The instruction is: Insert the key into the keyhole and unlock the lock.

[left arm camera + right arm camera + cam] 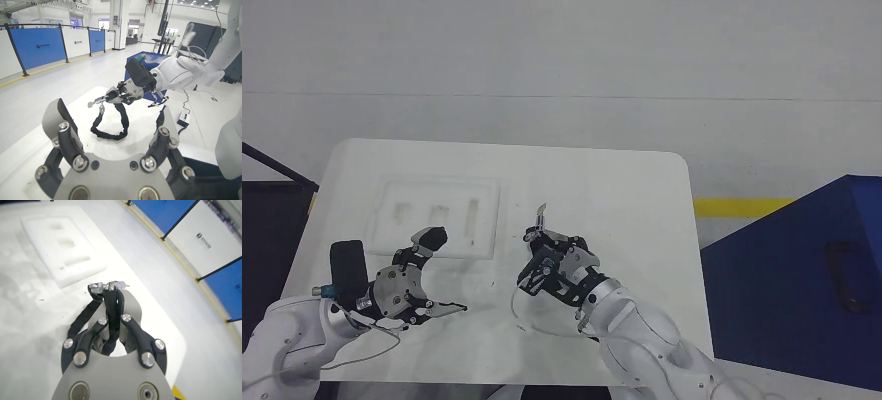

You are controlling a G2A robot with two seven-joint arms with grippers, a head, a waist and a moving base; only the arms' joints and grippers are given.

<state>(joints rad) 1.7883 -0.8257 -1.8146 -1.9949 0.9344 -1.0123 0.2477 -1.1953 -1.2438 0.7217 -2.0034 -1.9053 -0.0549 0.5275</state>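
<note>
Two pincers are mine, and they stand differently. My left pincer [450, 273] hangs spread wide at the near left of the table [642, 190] with nothing between its pads. It sits just on the near side of the white foam tray [392, 190], whose three pockets face up.

My right pincer [109, 96] is pressed together on the lock [101, 99], a short silver barrel, held up off the table near its middle and just right of the tray. The barrel pokes out past my fingertips towards the far side. At its free end sits the key [90, 104] — its flat silver head juts from the barrel's tip, though how deep it goes in I cannot tell.

A small metal link hangs from the barrel, and from it the chain [113, 136], sleeved in black cloth, drops to the table. The chain lies there in a loop and climbs back up under the same pincer.

From my open left pincer the lock and key lie to the right and a little farther off — apart, not touching.
</note>
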